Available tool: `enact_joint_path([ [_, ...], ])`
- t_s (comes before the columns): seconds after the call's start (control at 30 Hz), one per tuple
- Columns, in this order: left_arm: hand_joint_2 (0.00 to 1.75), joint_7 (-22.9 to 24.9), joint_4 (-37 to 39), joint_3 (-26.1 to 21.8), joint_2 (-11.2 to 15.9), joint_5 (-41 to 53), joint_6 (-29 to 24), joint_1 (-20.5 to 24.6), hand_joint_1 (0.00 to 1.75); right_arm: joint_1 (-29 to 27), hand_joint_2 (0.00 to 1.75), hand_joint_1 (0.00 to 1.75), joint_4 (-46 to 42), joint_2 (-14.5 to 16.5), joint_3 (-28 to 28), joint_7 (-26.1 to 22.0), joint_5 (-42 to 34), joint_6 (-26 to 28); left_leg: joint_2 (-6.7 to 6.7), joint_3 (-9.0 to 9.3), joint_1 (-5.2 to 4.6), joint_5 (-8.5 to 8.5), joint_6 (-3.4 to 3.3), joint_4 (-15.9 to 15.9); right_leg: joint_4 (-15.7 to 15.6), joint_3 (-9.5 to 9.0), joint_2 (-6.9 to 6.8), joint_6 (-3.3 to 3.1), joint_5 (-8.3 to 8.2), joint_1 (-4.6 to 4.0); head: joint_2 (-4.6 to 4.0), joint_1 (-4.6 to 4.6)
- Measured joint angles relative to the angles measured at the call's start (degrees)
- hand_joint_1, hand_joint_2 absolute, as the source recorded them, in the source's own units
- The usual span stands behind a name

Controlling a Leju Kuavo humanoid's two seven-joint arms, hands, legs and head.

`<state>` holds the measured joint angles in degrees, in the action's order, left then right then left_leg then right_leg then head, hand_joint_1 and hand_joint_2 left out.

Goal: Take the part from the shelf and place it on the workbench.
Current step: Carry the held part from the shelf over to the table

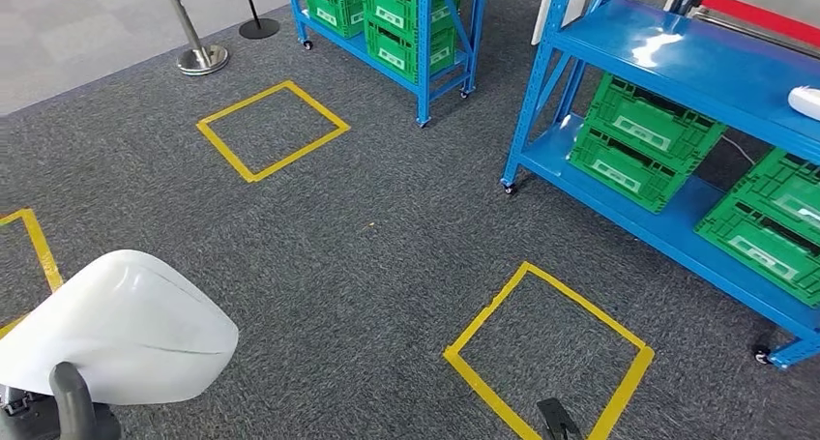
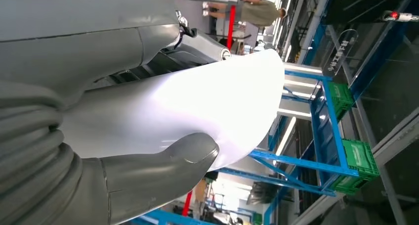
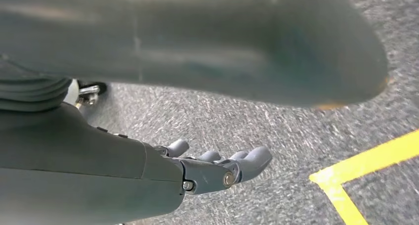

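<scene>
The left hand [image 2: 123,185] holds the white part [image 1: 116,329] low on the robot's left side, above the grey carpet [image 1: 387,237]. In the left wrist view the thick grey thumb [image 2: 168,165] presses on one face of the white part [image 2: 188,111] and the dark fingers sit on the other face, so the part is pinched between them. The part looks like a smooth, curved shell, shiny and hard. It is probably stiff plastic and quite light for how big it is, but that is a guess. Its shiny skin looks slippery, so a pinch near the edge could let it slide or tip. A hold further in, with the thumb flat on the curve, would likely be safer. It may scratch or crack if it drops, so it should go down gently. The right hand [image 3: 217,168] hangs above the carpet with its fingers loosely apart and nothing in it. A blue shelf [image 1: 667,63] with green crates [image 1: 643,140] stands to the right, and another blue shelf [image 1: 425,34] is further off. Yellow tape squares [image 1: 546,348] mark the floor. No workbench can be told for sure, so the part has yet to be put down.
</scene>
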<state>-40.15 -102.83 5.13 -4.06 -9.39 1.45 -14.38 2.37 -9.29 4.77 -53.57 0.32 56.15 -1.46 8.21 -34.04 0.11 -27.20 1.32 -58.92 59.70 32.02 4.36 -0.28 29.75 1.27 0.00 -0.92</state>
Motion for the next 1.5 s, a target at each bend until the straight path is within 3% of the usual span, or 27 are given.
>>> enact_joint_path([
  [0.03,1.75,0.0,-0.3,0.0,0.5,0.1,-0.2,-0.5,1.75,0.0,0.0,0.0,0.0,0.3,0.0,-0.2,0.3,0.0,0.01,-0.19,0.06,-0.01,0.32,-0.1,-0.2,-0.19,-0.82,-0.47,-0.15,-0.01,0.0,-0.01],
  [0.07,1.75,0.0,-0.6,0.1,1.1,0.2,-0.4,-1.0,1.75,0.1,0.0,0.0,0.0,0.6,0.0,-0.5,0.7,-0.1,-1.01,-0.65,0.01,-0.53,0.59,-0.8,-0.5,-0.4,-1.65,-1.01,-0.31,0.04,-0.01,0.1],
  [0.17,1.75,0.5,-1.3,1.2,2.8,0.5,-1.1,-1.5,1.75,0.1,0.0,0.0,0.1,1.2,0.1,-1.3,2.4,-0.2,-6.48,-4.65,-0.08,-5.54,1.26,-9.4,-0.9,-0.67,-4.37,-2.0,-0.46,-0.16,-0.01,0.46],
  [0.23,1.75,1.0,-1.6,2.1,3.8,0.7,-1.9,-2.0,1.75,0.0,0.0,0.0,0.1,1.4,0.2,-1.6,2.8,-0.1,-7.62,-7.42,0.15,-7.89,1.59,-15.5,-0.9,-0.67,-6.33,-2.14,-0.3,-0.35,0.0,0.46],
  [0.27,1.75,1.1,-1.8,2.4,4.3,0.8,-2.3,-2.4,1.75,0.0,0.0,0.0,0.1,1.4,0.2,-1.8,2.7,-0.1,-7.8,-7.48,0.25,-7.57,1.67,-15.9,-0.8,-0.69,-7.23,-2.13,-0.21,-0.39,0.0,0.46],
  [0.33,1.75,0.9,-2.5,3.2,5.7,0.8,-3.3,-3.2,1.75,0.3,0.0,0.0,0.1,1.6,0.2,-2.7,2.4,0.0,-8.88,-4.09,0.34,-4.37,1.62,-10.1,-0.7,-0.85,-8.77,-1.94,0.03,-0.4,0.0,0.47],
  [0.4,1.75,0.4,-3.2,3.9,7.2,0.0,-4.2,-3.6,1.75,0.5,0.0,0.0,0.1,1.7,0.2,-3.7,2.4,0.0,-11.64,0.11,0.12,-1.68,1.01,-2.6,-0.5,-1.17,-9.96,-1.44,0.45,-0.6,0.0,0.45],
  [0.43,1.75,0.2,-3.4,4.3,7.7,-0.6,-4.5,-3.6,1.75,0.5,0.0,0.0,0.1,1.7,0.2,-4.1,2.4,0.0,-12.49,1.19,-0.04,-1.16,0.63,-0.7,-0.5,-1.38,-10.48,-1.14,0.63,-0.69,0.0,0.42],
  [0.47,1.75,0.2,-3.5,4.7,8.2,-1.0,-4.7,-3.6,1.75,0.6,0.0,0.0,0.1,1.7,0.2,-4.4,2.5,0.0,-12.7,1.33,-0.23,-1.11,0.25,-0.1,-0.5,-1.6,-11.05,-0.8,0.74,-0.78,0.0,0.39],
  [0.53,1.75,0.2,-3.6,5.3,9.1,-1.6,-4.9,-3.7,1.75,0.8,0.0,0.0,0.1,1.8,0.2,-4.7,2.5,-0.1,-11.18,1.26,-0.24,-0.77,-0.4,0.2,-0.7,-2.08,-12.01,-0.09,0.95,-0.67,0.0,0.36],
  [0.6,1.75,0.4,-3.7,5.9,9.6,-2.0,-5.0,-3.5,1.75,0.9,0.0,0.0,0.1,1.8,0.2,-5.0,2.2,0.1,-9.82,1.58,0.06,-0.38,-1.07,0.8,0.9,-1.67,-9.92,0.56,2.31,-0.46,0.0,0.29],
  [0.67,1.75,0.8,-3.7,6.5,9.9,-2.4,-5.0,-2.9,1.75,0.9,0.0,0.0,0.1,1.9,0.2,-5.0,1.6,0.3,-8.43,1.69,0.19,-0.13,-1.51,1.0,6.9,1.11,-6.15,0.8,5.47,-0.34,0.0,0.14],
  [0.73,1.75,1.5,-3.7,7.1,10.2,-2.3,-4.7,-2.4,1.75,0.7,0.0,0.0,0.2,1.9,0.2,-3.8,1.5,0.2,-6.8,1.49,0.1,-0.09,-1.66,0.8,13.6,4.65,-4.66,0.75,7.82,-0.38,0.0,0.05],
  [0.77,1.75,2.0,-3.7,7.3,10.3,-2.1,-4.4,-2.1,1.75,0.7,0.0,0.0,0.2,2.0,0.2,-2.8,1.9,0.2,-5.94,1.42,0.07,-0.09,-1.67,0.7,14.8,5.48,-4.48,0.67,7.58,-0.4,0.0,0.05],
  [0.83,1.75,3.4,-3.8,7.4,10.3,-1.8,-3.5,-1.6,1.75,0.6,0.0,0.0,0.2,2.2,0.2,-0.8,2.5,0.4,-4.13,1.36,0.09,-0.17,-1.53,0.3,10.5,3.96,-3.88,0.43,3.98,-0.37,0.0,0.04],
  [0.9,1.75,4.6,-4.0,7.4,10.3,-1.7,-2.8,-1.2,1.75,0.7,0.0,0.0,0.2,2.8,0.2,0.3,2.4,1.2,-2.6,1.17,0.14,-0.34,-1.07,-0.2,3.3,0.82,-1.2,0.24,0.93,-0.19,0.0,0.05],
  [0.97,1.75,5.1,-4.2,7.3,10.2,-1.3,-2.0,-1.1,1.75,0.8,0.0,0.0,0.2,3.6,0.2,1.3,2.9,2.0,-1.42,0.75,0.25,-0.25,-0.27,-0.3,0.4,-0.35,0.65,0.0,0.53,-0.25,0.0,0.06],
  [1.03,1.75,5.2,-4.2,7.3,10.1,-0.5,-1.4,-1.0,1.75,0.8,0.0,0.0,0.2,4.6,0.4,2.5,3.9,2.5,-0.17,0.29,0.46,0.11,0.6,-0.1,0.1,-0.43,-0.47,-0.63,0.29,-0.43,0.0,0.06],
  [1.07,1.75,5.2,-4.1,7.3,10.1,-0.2,-1.0,-0.9,1.75,0.8,0.0,0.0,0.2,4.9,0.6,2.7,4.3,2.8,-0.61,0.0,0.43,-0.01,0.89,-0.3,-0.1,-0.61,-1.26,-1.1,0.13,-0.43,0.0,0.08],
  [1.13,1.75,5.4,-3.8,7.1,9.8,0.1,0.2,-0.5,1.75,0.8,0.0,0.0,0.1,5.5,0.7,1.9,3.6,3.6,-3.59,-1.66,0.28,-1.86,1.28,-3.3,-0.7,-0.92,-3.0,-1.95,-0.21,-0.37,0.0,0.24],
  [1.2,1.75,5.5,-2.7,6.4,9.0,0.1,2.9,0.3,1.75,0.8,0.0,0.0,0.1,5.7,0.6,-0.2,1.8,4.8,-6.79,-4.91,0.21,-5.29,1.49,-10.2,-0.8,-0.9,-4.81,-2.33,-0.21,-0.66,0.0,0.37],
  [1.27,1.75,5.3,-0.8,5.3,8.0,0.1,5.8,1.3,1.75,0.8,0.0,0.0,0.1,5.7,0.0,-2.2,-0.1,5.6,-7.67,-7.18,0.29,-6.78,1.58,-15.2,-0.7,-0.86,-6.7,-2.45,-0.1,-0.88,0.0,0.37],
  [1.3,1.75,4.9,0.3,4.7,7.5,0.2,6.9,1.8,1.75,0.9,0.0,0.0,0.1,5.6,-0.3,-2.7,-0.8,5.8,-7.89,-6.85,0.3,-6.03,1.53,-14.8,-0.7,-0.87,-7.55,-2.46,-0.05,-0.95,0.0,0.37],
  [1.33,1.75,4.2,1.3,4.1,7.1,0.4,7.8,2.5,1.75,1.0,0.0,0.0,0.1,5.6,-0.7,-3.1,-1.1,5.8,-8.31,-5.38,0.27,-4.39,1.39,-12.3,-0.7,-0.93,-8.36,-2.42,0.02,-1.01,0.0,0.37],
  [1.4,1.75,2.7,2.9,3.1,6.2,0.9,8.7,4.2,1.75,1.2,0.0,0.0,0.1,5.3,-1.2,-2.9,0.0,5.4,-10.93,-1.1,-0.18,-1.32,0.72,-4.4,-0.6,-1.15,-9.74,-2.14,0.25,-1.21,0.0,0.37],
  [1.47,1.75,2.3,3.4,2.5,5.5,1.1,8.4,6.0,1.75,1.3,0.0,0.0,0.1,4.8,-0.9,-2.4,2.1,5.0,-12.84,1.07,-0.75,-0.38,-0.1,-0.1,-0.5,-1.34,-10.88,-1.68,0.46,-1.38,0.0,0.34],
  [1.5,1.75,2.7,3.5,2.2,5.1,0.8,8.0,6.7,1.75,1.4,0.0,0.0,0.1,4.6,-0.7,-2.4,2.7,4.9,-12.67,0.99,-0.98,-0.45,-0.41,0.1,-0.6,-1.44,-11.46,-1.44,0.52,-1.41,0.0,0.33],
])
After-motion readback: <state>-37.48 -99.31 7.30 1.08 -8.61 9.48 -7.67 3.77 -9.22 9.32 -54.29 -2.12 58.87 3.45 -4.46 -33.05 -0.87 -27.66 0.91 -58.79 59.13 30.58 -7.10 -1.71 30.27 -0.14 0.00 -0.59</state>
